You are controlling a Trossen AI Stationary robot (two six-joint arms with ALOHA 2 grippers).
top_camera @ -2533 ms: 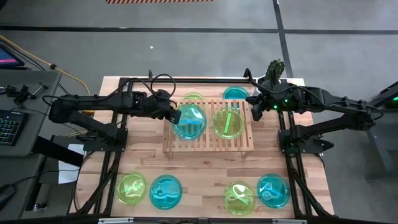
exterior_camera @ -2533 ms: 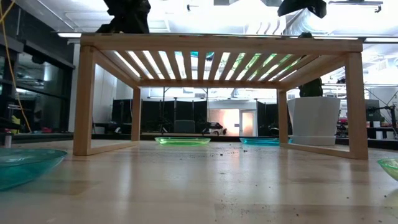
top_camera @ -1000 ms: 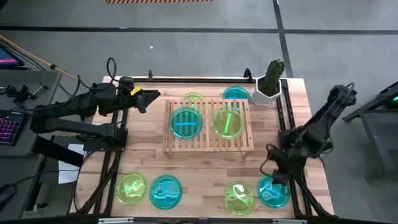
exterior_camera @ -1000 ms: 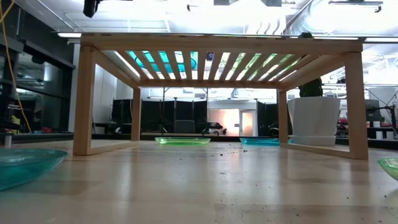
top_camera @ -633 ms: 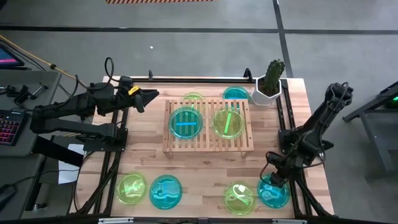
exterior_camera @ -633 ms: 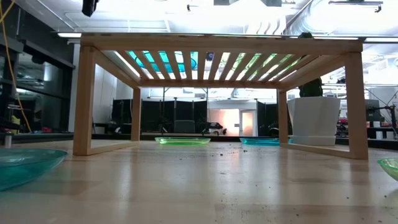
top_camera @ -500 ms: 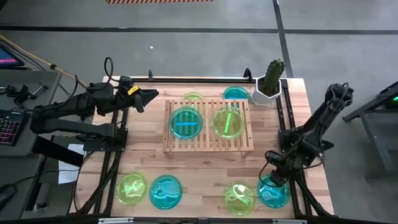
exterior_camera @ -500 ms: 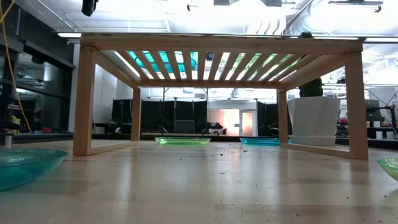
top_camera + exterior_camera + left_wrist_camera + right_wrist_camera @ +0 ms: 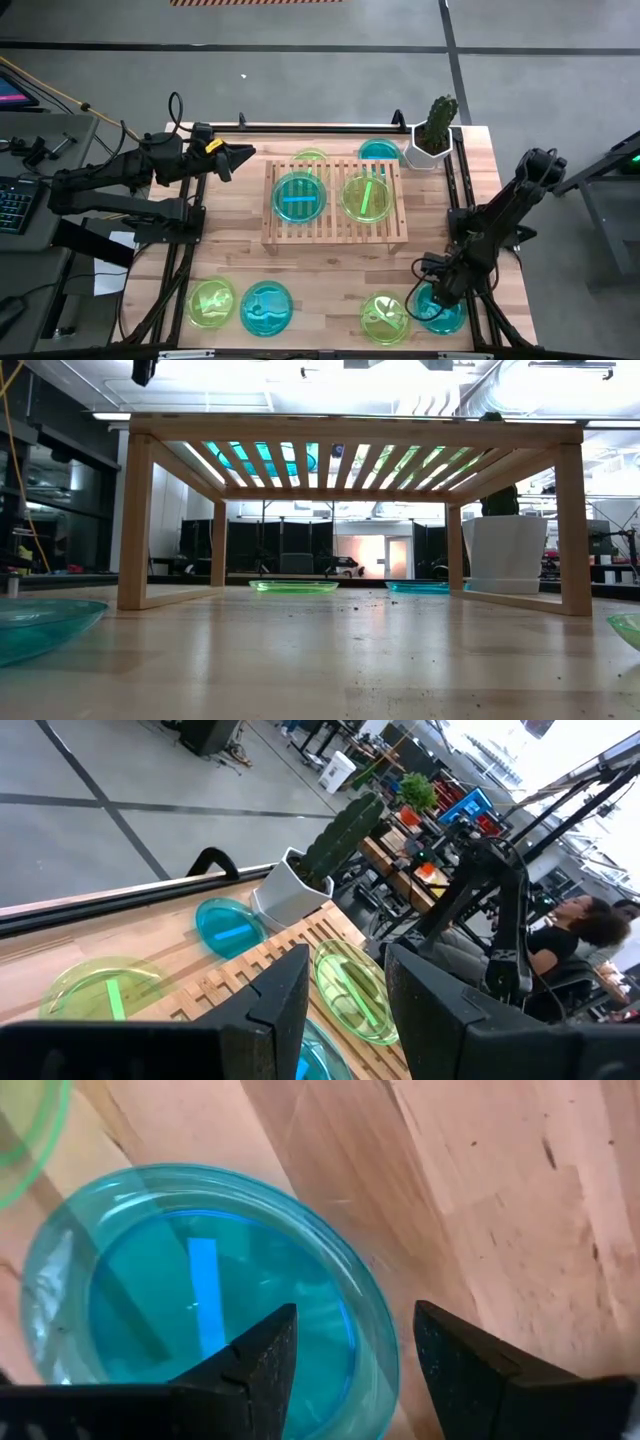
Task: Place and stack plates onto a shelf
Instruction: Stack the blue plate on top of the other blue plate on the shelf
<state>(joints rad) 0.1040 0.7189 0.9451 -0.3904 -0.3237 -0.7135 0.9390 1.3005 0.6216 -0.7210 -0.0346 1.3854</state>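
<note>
The right gripper's (image 9: 345,1350) fingers (image 9: 262,1365) spread open, empty, over a cyan plate (image 9: 438,308) at lower right. The left gripper (image 9: 243,154) hangs parted upper left. The shelf (image 9: 334,232) carries two plates; six lie on the tabletop (image 9: 330,285) beside a cactus (image 9: 436,127).

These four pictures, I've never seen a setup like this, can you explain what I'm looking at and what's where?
It is a robot with two dark arms at a wooden table, filmed from four cameras: one overhead, one at tabletop height, one on each wrist. On the slatted shelf lie a blue plate and a green plate. Six more plates sit on the table, and a potted cactus stands in a corner. The left pincer hovers open and empty beside the shelf. The right pincer is open, its fingers straddling the rim of a blue plate at the front edge; nothing is held.
</note>
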